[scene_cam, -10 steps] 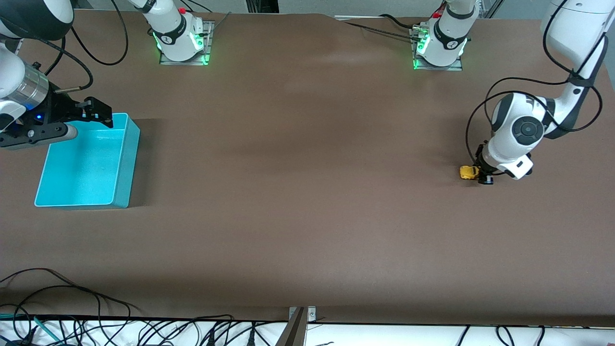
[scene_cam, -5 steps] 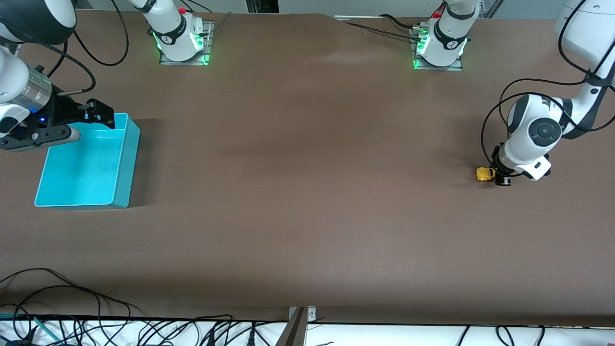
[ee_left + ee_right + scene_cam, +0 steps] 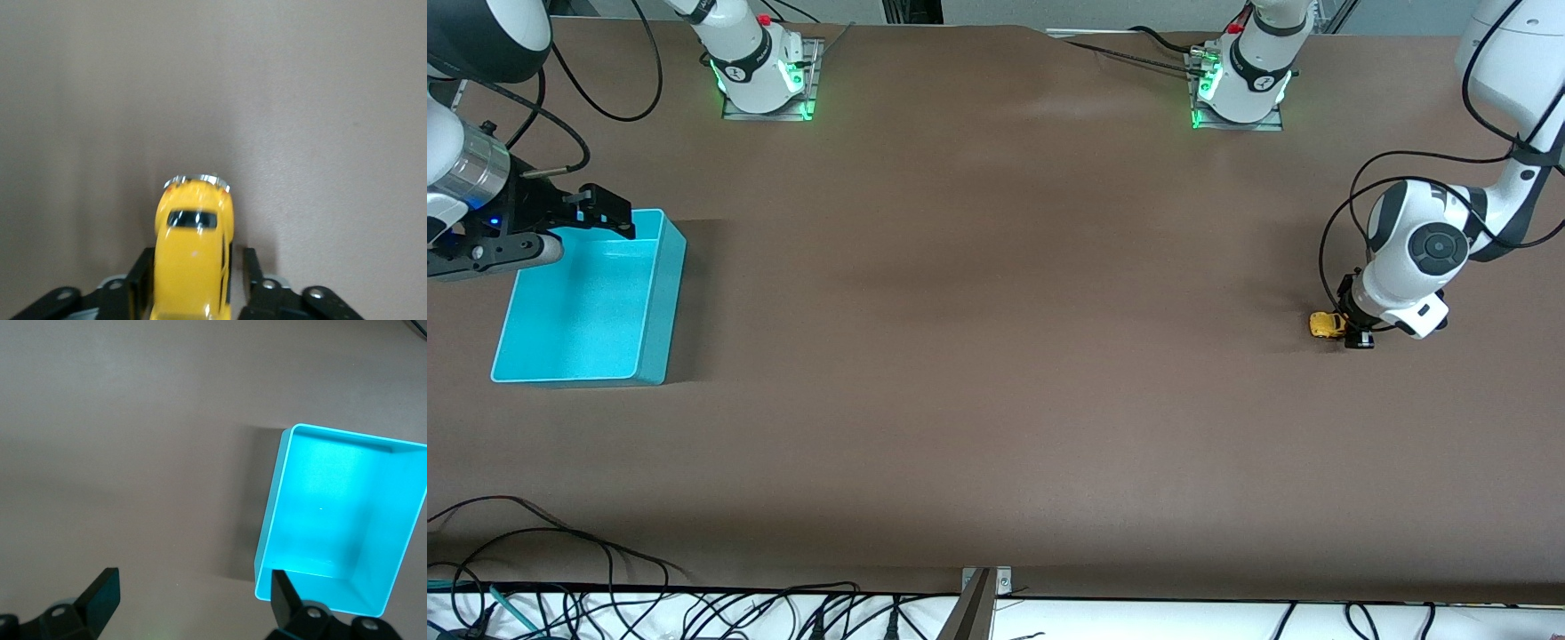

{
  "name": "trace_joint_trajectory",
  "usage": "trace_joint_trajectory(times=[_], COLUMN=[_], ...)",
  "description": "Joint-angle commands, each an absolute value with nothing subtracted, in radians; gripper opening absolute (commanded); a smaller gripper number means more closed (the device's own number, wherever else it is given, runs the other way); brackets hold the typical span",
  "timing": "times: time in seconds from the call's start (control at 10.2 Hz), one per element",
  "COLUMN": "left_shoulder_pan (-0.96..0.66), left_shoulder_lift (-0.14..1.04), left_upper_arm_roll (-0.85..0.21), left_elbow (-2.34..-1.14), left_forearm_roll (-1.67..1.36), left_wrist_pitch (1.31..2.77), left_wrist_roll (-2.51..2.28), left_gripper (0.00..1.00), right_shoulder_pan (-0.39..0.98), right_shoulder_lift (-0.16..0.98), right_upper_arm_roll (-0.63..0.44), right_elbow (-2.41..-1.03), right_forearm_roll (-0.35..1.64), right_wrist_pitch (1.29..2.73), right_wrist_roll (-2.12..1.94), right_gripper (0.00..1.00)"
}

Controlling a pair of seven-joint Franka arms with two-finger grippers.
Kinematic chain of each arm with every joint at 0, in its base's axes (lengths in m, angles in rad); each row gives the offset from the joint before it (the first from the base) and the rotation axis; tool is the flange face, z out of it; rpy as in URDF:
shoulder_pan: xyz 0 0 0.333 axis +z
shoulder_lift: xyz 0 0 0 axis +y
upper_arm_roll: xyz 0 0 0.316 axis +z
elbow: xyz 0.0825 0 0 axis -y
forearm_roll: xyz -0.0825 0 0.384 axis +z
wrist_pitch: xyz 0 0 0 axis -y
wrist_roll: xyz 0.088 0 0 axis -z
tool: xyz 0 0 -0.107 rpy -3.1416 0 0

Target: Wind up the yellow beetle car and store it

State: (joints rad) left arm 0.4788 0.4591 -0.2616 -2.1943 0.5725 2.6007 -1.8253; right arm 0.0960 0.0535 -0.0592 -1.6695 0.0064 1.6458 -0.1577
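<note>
One yellow beetle car [image 3: 1325, 324] lies lengthwise between left fingers [image 3: 252, 267].

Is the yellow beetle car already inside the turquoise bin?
No, the yellow beetle car sits on the table at the left gripper, while the turquoise bin holds nothing.

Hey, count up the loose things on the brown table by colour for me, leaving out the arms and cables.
Yellow: 1, the yellow beetle car between the left tool's fingers
Turquoise: 1, the turquoise bin at the right arm's end of the table
Total: 2
</note>
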Motion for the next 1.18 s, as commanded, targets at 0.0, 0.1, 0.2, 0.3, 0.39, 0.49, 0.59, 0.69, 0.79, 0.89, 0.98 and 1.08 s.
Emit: trace_joint_trajectory(times=[0.0, 0.1, 0.2, 0.3, 0.39, 0.49, 0.59, 0.69, 0.79, 0.89, 0.98, 1.08], left_shoulder_pan=[0.489, 0.486, 0.489, 0.488, 0.489, 0.489, 0.491, 0.491, 0.491, 0.492, 0.491, 0.491], left_shoulder_lift=[0.451, 0.443, 0.433, 0.416, 0.407, 0.403, 0.403, 0.403, 0.400, 0.385, 0.367, 0.358], left_upper_arm_roll=[-0.271, -0.281, -0.293, -0.299, -0.325, -0.348, -0.374, -0.393, -0.409, -0.414, -0.416, -0.416], left_elbow=[-2.166, -2.166, -2.166, -2.166, -2.148, -2.114, -2.074, -2.036, -2.004, -1.970, -1.938, -1.892], left_forearm_roll=[0.598, 0.598, 0.598, 0.598, 0.598, 0.598, 0.598, 0.595, 0.569, 0.517, 0.458, 0.409], left_wrist_pitch=[2.583, 2.565, 2.560, 2.551, 2.513, 2.428, 2.371, 2.331, 2.298, 2.271, 2.249, 2.203], left_wrist_roll=[-1.842, -1.842, -1.842, -1.841, -1.838, -1.824, -1.795, -1.748, -1.656, -1.534, -1.411, -1.300], left_gripper=[0.73, 0.75, 0.75, 0.74, 0.72, 0.71, 0.72, 0.72, 0.72, 0.73, 0.75, 0.82], right_shoulder_pan=[0.094, 0.094, 0.095, 0.100, 0.103, 0.104, 0.104, 0.104, 0.104, 0.104, 0.104, 0.104], right_shoulder_lift=[0.049, 0.049, 0.051, 0.055, 0.055, 0.055, 0.055, 0.055, 0.054, 0.054, 0.052, 0.051], right_upper_arm_roll=[-0.061, -0.061, -0.060, -0.058, -0.057, -0.055, -0.054, -0.052, -0.052, -0.052, -0.052, -0.052], right_elbow=[-1.671, -1.671, -1.671, -1.671, -1.671, -1.671, -1.671, -1.674, -1.675, -1.675, -1.675, -1.678], right_forearm_roll=[0.029, 0.028, 0.028, 0.028, 0.028, 0.026, 0.026, 0.026, 0.026, 0.026, 0.026, 0.026], right_wrist_pitch=[1.646, 1.643, 1.641, 1.640, 1.638, 1.638, 1.635, 1.629, 1.620, 1.617, 1.615, 1.615], right_wrist_roll=[-0.163, -0.164, -0.164, -0.164, -0.164, -0.167, -0.170, -0.172, -0.172, -0.172, -0.172, -0.172], right_gripper=[1.00, 1.00, 1.00, 1.00, 1.00, 1.00, 1.00, 1.00, 1.00, 1.00, 1.00, 1.00])
